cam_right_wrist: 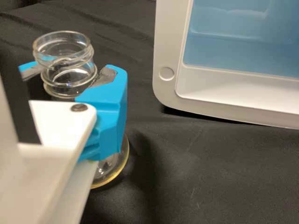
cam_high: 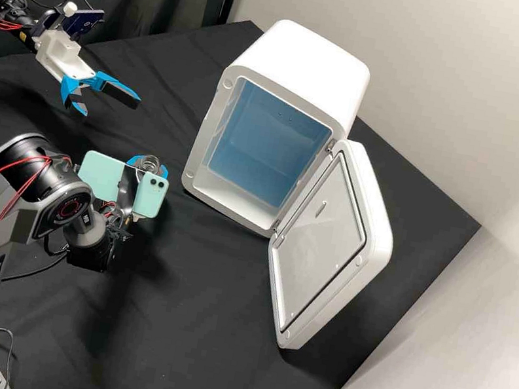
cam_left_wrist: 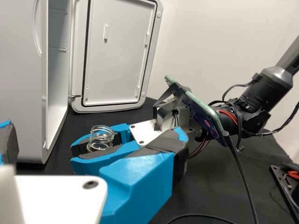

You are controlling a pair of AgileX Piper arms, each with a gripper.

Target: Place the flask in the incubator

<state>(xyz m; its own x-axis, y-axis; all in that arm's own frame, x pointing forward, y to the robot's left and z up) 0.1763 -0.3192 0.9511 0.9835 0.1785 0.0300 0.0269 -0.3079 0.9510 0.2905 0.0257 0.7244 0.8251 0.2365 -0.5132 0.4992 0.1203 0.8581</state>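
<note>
My left gripper [cam_high: 97,93] hangs above the bench's [cam_high: 186,315] far left corner, its blue fingers spread wide and holding nothing. It is well apart from the work.

Towards the middle of the bench, my right gripper [cam_high: 147,169] is closed around the neck of the glass flask [cam_high: 148,164], one finger on each side just under the lip. In the right wrist view the flask [cam_right_wrist: 65,63] stands upright, long axis vertical, open mouth up and wide base down at the black cloth. I cannot tell whether the base rests on the cloth or sits just clear of it.

To the right, the white incubator [cam_high: 299,75] stands near the bench's far edge. Its blue chamber faces the flask, and its door [cam_high: 330,246] is swung fully open towards the right edge.

I judge the grasp is made and the carry into the chamber is the step in hand. The next move calls for a lift high enough to clear the incubator's lower sill. Then I need a level push in through the opening, keeping the flask vertical and away from the frame, before setting it on the chamber floor and letting go.
</note>
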